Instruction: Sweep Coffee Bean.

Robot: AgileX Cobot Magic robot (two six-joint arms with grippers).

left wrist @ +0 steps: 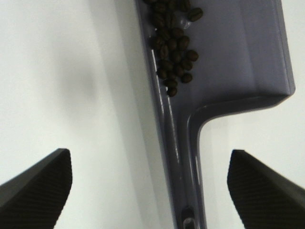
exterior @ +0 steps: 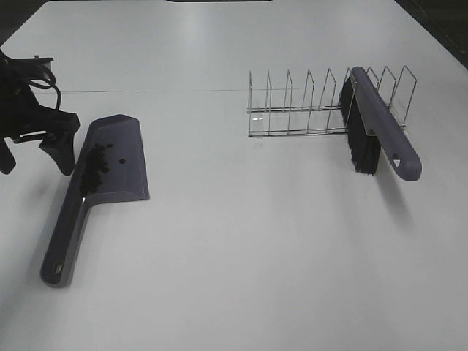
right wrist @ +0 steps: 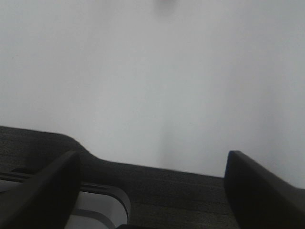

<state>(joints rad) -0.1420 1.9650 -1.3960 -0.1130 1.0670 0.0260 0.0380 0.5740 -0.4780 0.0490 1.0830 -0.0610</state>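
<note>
The purple dustpan (exterior: 124,175) lies flat at the left of the white table, its handle toward the front edge. The coffee bean cluster (exterior: 94,165) sits inside the pan along its left wall; the left wrist view shows the beans (left wrist: 174,47) close up on the dustpan (left wrist: 238,57). My left gripper (exterior: 34,156) stands open just left of the pan, raised over the handle, and the left gripper (left wrist: 148,160) touches nothing. A purple brush (exterior: 382,126) with black bristles rests in the wire rack (exterior: 307,110). My right gripper (right wrist: 152,188) is open and holds nothing.
The wire rack with upright dividers stands at the back right. In the right wrist view a table edge (right wrist: 157,164) and dark floor (right wrist: 181,195) lie below the fingers. The right arm is out of the exterior view.
</note>
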